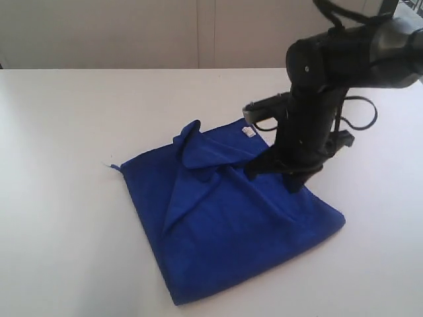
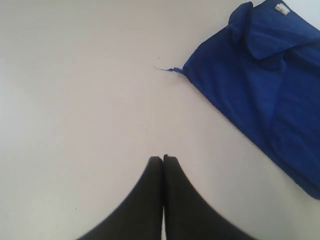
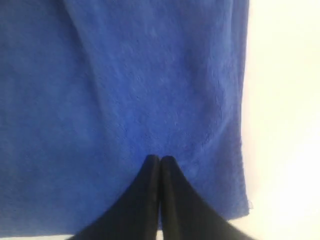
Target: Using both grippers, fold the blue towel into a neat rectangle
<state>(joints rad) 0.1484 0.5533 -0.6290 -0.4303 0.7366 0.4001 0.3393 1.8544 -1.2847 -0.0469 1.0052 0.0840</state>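
The blue towel (image 1: 225, 231) lies on the white table (image 1: 66, 132), loosely folded, with a diagonal crease and one corner flopped over in a bump at its far side (image 1: 192, 142). My right gripper (image 1: 281, 173) stands over the towel's right part, pointing down, near the towel's right hem. In the right wrist view the right gripper (image 3: 160, 159) is shut with nothing between the fingers, the towel (image 3: 125, 90) filling the view beneath it. My left gripper (image 2: 163, 158) is shut over bare table, well apart from the towel (image 2: 270, 85). The left arm is out of the exterior view.
A small white label (image 1: 248, 131) sits at the towel's far corner. A loose thread (image 1: 112, 166) sticks out of its left corner. The table's back edge meets a pale wall (image 1: 132, 33). Bare tabletop surrounds the towel on all sides.
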